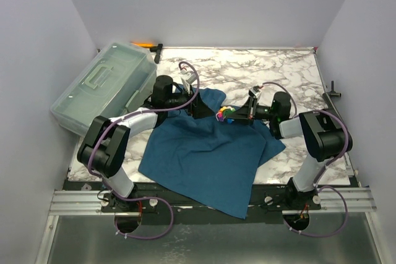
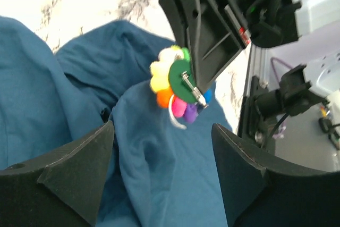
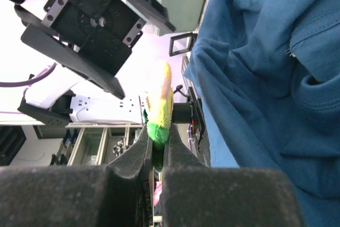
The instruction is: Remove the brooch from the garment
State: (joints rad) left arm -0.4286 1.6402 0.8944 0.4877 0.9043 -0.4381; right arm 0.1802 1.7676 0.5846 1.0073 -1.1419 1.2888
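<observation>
The teal-blue garment (image 1: 204, 153) lies crumpled on the marble table. The brooch (image 1: 224, 115), a small multicoloured flower, is at the garment's upper middle. My right gripper (image 1: 240, 115) is shut on the brooch; in the right wrist view its fingers (image 3: 183, 158) pinch the brooch's green and yellow edge (image 3: 159, 112). In the left wrist view the brooch (image 2: 178, 83) shows its green back and metal pin, just above a fold of the garment (image 2: 159, 174); whether the pin is still in the cloth cannot be told. My left gripper (image 2: 162, 147) is open over that fold, close to the brooch (image 1: 197, 108).
A clear plastic box (image 1: 102, 85) stands at the back left. An orange-handled tool (image 1: 143, 44) lies behind it by the wall. Bare marble table (image 1: 278, 69) stretches behind the grippers. A small black post (image 1: 334, 89) stands at the right edge.
</observation>
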